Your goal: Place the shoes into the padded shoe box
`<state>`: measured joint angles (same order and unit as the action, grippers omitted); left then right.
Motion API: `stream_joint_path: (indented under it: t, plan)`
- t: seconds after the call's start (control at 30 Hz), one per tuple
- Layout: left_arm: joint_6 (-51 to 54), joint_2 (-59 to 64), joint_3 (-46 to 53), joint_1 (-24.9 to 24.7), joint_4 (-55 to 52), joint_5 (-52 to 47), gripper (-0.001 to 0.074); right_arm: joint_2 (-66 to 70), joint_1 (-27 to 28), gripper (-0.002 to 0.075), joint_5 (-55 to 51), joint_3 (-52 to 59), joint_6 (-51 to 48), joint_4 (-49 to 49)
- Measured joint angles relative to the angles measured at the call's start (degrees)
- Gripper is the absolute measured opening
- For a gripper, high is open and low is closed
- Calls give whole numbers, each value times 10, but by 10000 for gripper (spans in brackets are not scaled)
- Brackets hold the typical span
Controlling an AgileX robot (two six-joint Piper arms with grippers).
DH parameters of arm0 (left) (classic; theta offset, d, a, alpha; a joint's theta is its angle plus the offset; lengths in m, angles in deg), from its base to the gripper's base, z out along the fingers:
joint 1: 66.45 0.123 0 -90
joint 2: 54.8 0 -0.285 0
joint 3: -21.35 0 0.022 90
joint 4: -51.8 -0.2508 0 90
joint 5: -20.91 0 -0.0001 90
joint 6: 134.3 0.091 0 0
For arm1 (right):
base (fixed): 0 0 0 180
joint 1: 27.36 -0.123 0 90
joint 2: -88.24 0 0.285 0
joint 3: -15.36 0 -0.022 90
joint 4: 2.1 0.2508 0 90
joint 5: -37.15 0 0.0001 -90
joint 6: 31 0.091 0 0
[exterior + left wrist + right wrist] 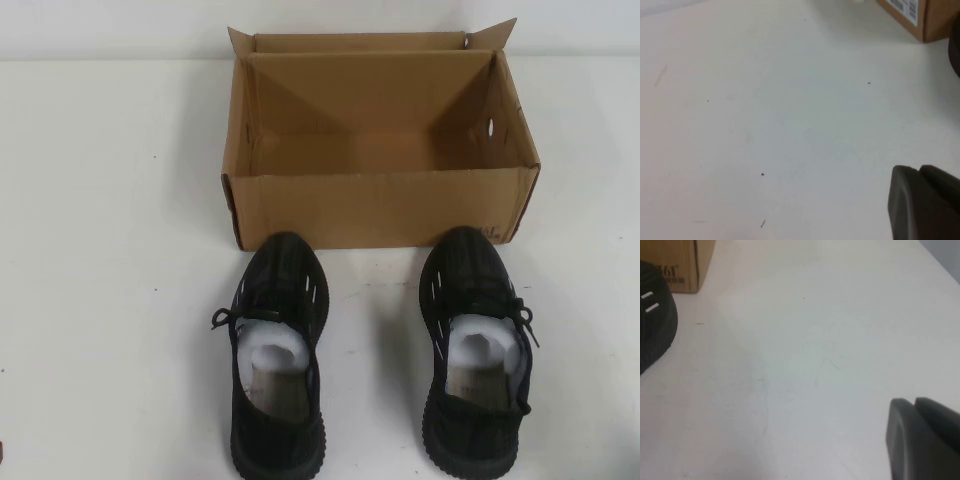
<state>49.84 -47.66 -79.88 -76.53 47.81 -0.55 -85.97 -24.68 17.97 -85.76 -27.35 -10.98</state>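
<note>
both black shoes (279, 340) face empty box (380, 205).

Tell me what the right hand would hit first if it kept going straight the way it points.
Probably only bare table. The right hand points across open tabletop; the right shoe and shoe box lie off to one side. The left hand likewise faces bare table.

Right wrist view picks up dark print on the shoe box (677, 262) corner: it reads "361" with a small degree mark. Left wrist view catches a white barcode label (904, 8) on the box's side, print too small to read. Nothing else legible.
</note>
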Motion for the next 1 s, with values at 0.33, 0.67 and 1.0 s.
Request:
stream_joint_path:
  t: [0.33, 0.67, 1.0]
  plan:
    - [0, 0, 0, 0, 0, 0, -5, 0, 0, -6, 0, 0, 0, 0]
    - [0, 0, 0, 0, 0, 0, -5, 0, 0, -6, 0, 0, 0, 0]
    - [0, 0, 0, 0, 0, 0, -4, 0, 0, -6, 40, 0, 6, 24]
